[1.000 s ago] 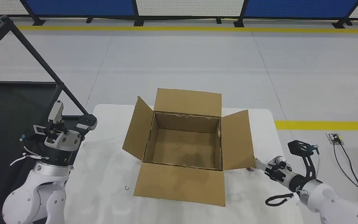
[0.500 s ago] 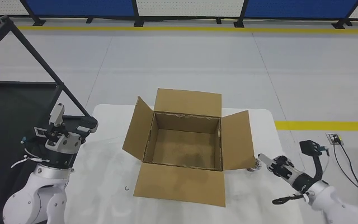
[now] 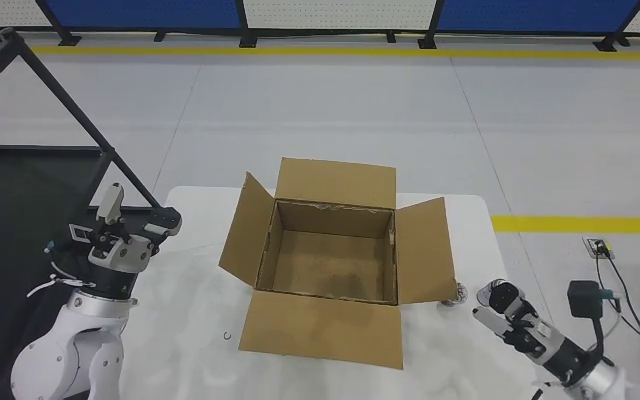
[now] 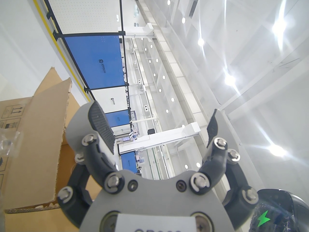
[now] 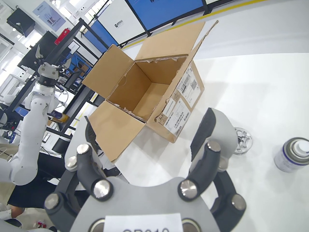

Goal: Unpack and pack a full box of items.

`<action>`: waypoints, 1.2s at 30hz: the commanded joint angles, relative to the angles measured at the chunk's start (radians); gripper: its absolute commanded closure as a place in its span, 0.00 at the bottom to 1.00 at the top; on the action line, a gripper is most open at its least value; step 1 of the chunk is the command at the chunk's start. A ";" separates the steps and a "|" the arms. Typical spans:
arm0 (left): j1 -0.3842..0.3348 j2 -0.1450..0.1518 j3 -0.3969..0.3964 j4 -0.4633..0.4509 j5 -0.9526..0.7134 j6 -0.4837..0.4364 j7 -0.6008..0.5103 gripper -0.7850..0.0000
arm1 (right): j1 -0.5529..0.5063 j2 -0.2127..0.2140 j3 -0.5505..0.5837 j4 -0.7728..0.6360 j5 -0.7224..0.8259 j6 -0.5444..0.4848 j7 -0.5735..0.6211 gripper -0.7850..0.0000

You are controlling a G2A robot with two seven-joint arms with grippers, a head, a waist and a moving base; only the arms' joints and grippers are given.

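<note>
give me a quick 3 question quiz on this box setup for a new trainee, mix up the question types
1. True or false: the cardboard box stands on the table with its flaps open and nothing inside.
2. Which item stands on the table near the right gripper? A) spray can B) mug C) banana
3. Fill in: the left gripper and the right gripper are both ___, holding nothing.
Key: 1 true; 2 A; 3 open.
</note>
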 commanded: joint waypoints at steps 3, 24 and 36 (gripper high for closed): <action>0.000 0.000 0.000 0.000 0.000 0.000 0.000 0.00 | 0.000 0.000 0.000 0.000 0.000 0.015 0.000 0.00; 0.018 0.001 0.004 -0.009 -0.003 -0.014 0.010 0.00 | 0.118 0.037 -0.158 0.267 -0.369 -0.368 -0.040 0.15; 0.031 0.004 -0.007 -0.017 -0.003 -0.020 0.036 0.00 | 0.197 0.039 -0.205 0.415 -0.360 -0.349 -0.117 1.00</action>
